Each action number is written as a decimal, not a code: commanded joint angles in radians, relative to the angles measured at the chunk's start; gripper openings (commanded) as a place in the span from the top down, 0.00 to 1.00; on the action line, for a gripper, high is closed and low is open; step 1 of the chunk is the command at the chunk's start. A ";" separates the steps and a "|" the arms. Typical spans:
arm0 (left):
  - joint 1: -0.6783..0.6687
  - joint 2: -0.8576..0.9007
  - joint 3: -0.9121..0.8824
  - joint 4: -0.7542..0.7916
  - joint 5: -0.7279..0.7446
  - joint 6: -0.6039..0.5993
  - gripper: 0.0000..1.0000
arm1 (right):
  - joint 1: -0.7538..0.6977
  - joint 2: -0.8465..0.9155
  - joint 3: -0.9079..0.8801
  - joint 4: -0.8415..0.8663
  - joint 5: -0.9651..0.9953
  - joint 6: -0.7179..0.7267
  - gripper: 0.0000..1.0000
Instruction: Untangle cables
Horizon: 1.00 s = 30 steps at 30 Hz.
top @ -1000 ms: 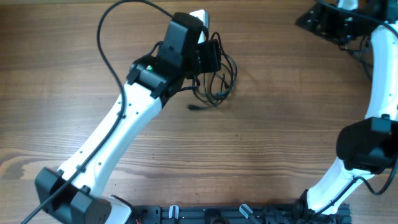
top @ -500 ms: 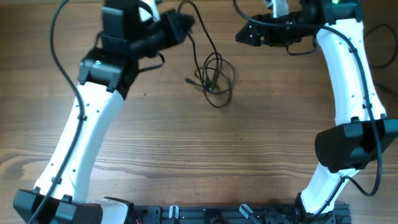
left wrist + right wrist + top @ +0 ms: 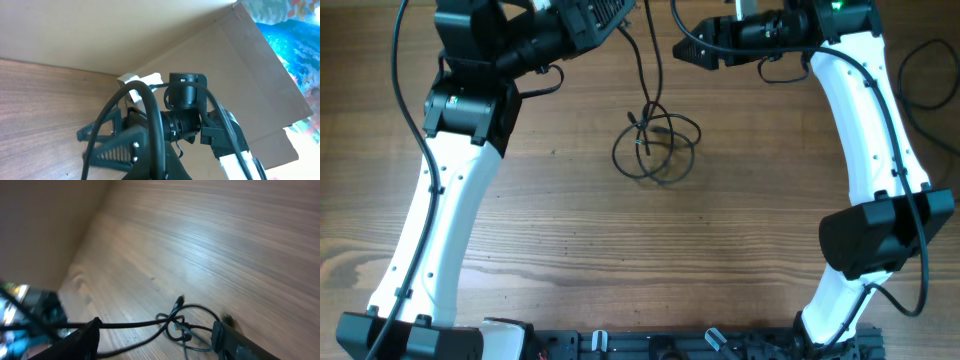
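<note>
The cables (image 3: 655, 150) lie as a loose tangle of thin black loops in the middle back of the wooden table. Two strands rise from the tangle to my left gripper (image 3: 620, 12), which is shut on them at the top edge. In the left wrist view the cable (image 3: 152, 120) runs up out of the shut left gripper (image 3: 162, 169). My right gripper (image 3: 682, 50) hovers open just right of the strands. In the right wrist view the right gripper (image 3: 155, 335) has its fingers (image 3: 82, 342) wide apart, with the cables (image 3: 182, 325) on the table beyond them.
A cardboard wall (image 3: 240, 75) stands behind the table. The right arm's own thicker black wire (image 3: 920, 70) loops at the right edge. A black base rail (image 3: 700, 345) runs along the front edge. Bare wood (image 3: 620, 250) lies in front of the tangle.
My left arm has lifted back and left with two strands, drawing the bundle out into looser loops. My right arm has swung in from the far right to beside those strands.
</note>
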 commanded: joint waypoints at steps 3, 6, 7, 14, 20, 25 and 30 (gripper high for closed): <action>0.006 -0.028 0.009 -0.063 -0.115 -0.012 0.96 | 0.003 0.020 -0.001 0.003 0.146 0.111 0.28; 0.005 -0.028 0.009 -0.064 -0.138 -0.012 0.96 | 0.014 0.028 -0.015 0.008 0.145 0.103 0.28; 0.005 -0.028 0.009 -0.065 -0.140 -0.012 0.96 | 0.020 0.032 -0.017 0.011 0.145 0.102 0.28; 0.005 -0.028 0.009 -0.192 -0.328 -0.013 0.96 | 0.060 0.032 -0.018 0.083 -0.032 -0.002 0.28; 0.005 -0.028 0.009 -0.100 -0.328 -0.238 0.96 | 0.063 0.032 -0.018 0.140 -0.105 0.013 0.28; -0.018 -0.028 0.009 -0.126 -0.317 -0.305 0.96 | 0.063 0.032 -0.018 0.175 -0.104 0.064 0.28; -0.026 -0.028 0.009 -0.195 -0.321 -0.305 0.96 | 0.060 0.032 -0.018 0.178 -0.103 0.081 0.29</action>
